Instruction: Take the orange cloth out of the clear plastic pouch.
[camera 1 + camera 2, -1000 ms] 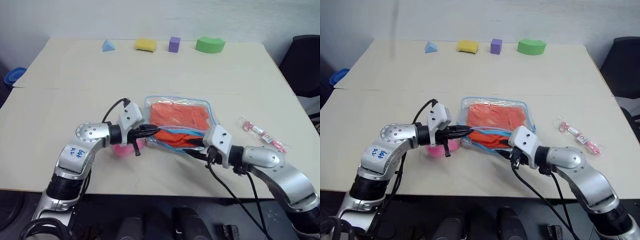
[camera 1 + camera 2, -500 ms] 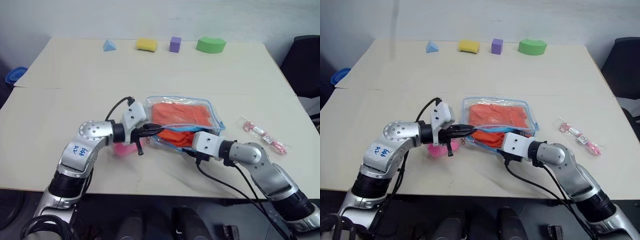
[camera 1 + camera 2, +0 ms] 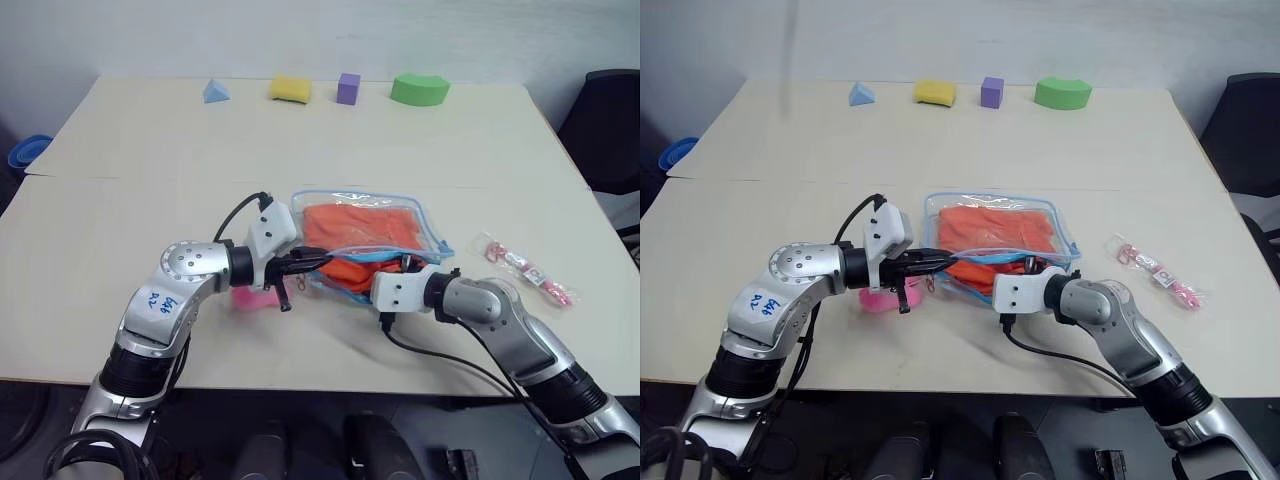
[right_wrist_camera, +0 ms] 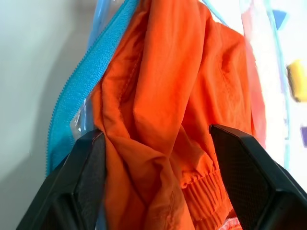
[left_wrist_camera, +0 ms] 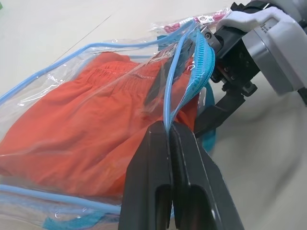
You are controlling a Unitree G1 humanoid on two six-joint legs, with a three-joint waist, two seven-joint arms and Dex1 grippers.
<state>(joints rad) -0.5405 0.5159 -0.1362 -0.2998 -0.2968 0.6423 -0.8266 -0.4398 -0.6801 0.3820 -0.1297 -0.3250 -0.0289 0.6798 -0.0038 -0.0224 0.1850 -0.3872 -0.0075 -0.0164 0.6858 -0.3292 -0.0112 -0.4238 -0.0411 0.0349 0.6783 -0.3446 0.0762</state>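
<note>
**Left eye view: pouch held open, cloth not yet out**

Left eye view shows the table (image 3: 120, 150) filling most of the frame, and at its centre the clear plastic pouch (image 3: 425, 215) lies flat with its near, zippered edge lifted. The orange cloth (image 3: 360, 228) sits inside it, spread across the pouch's whole area; a fold of it bulges at the open mouth, but none of it lies clear of the plastic. By my reading, opening the pouch is done and the extraction itself has barely begun.

Left of centre, the left gripper (image 3: 308, 261) has its two black fingers pressed together on the pouch's light blue rim, holding the mouth up; the left wrist view confirms the rim pinched between them. Right of centre, the right gripper (image 4: 156, 158) stands with its fingers spread wide, one on each side of the bunched cloth at the mouth, not yet closed on it.

What remains, I judge: close on that fold, then draw the cloth fully out.

Below the left gripper a pink plush charm (image 3: 252, 297) rests on the table.
</note>
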